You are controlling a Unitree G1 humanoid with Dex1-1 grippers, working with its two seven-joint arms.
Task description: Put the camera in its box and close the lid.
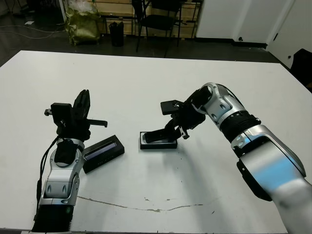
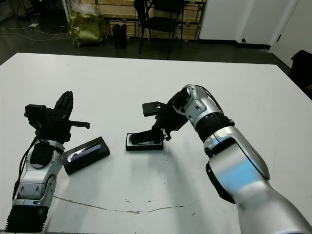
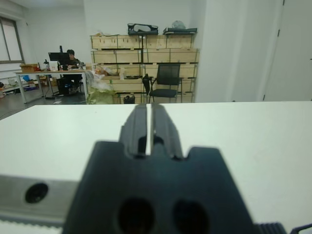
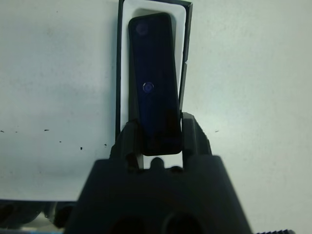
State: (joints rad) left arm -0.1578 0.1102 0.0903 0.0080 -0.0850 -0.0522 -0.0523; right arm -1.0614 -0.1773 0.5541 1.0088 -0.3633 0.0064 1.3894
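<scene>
You are partway through the first step: the camera (image 4: 153, 87) is over the box (image 1: 158, 142), clamped at its near end between the fingers (image 4: 194, 134) of your right hand (image 4: 158, 141), and from the wrist view its far end reaches into the white lining while it sits a little askew to the tray's long sides. From the head views the near end looks tilted up out of the box, so I judge it not yet seated flat; it still needs lowering and letting go. The lid (image 1: 102, 153) lies flat on the desk (image 1: 146, 78) just beside your left hand (image 1: 82, 105), well apart from the box, so closing has not begun. Your right arm reaches inward across the desk with the wrist bent down, the hand pointing along the length of the box. Your left arm stands with its forearm raised from the near edge, the hand up off the desk above the lid's near end, its fingers (image 3: 165, 129) pressed almost together and gripping nothing.
</scene>
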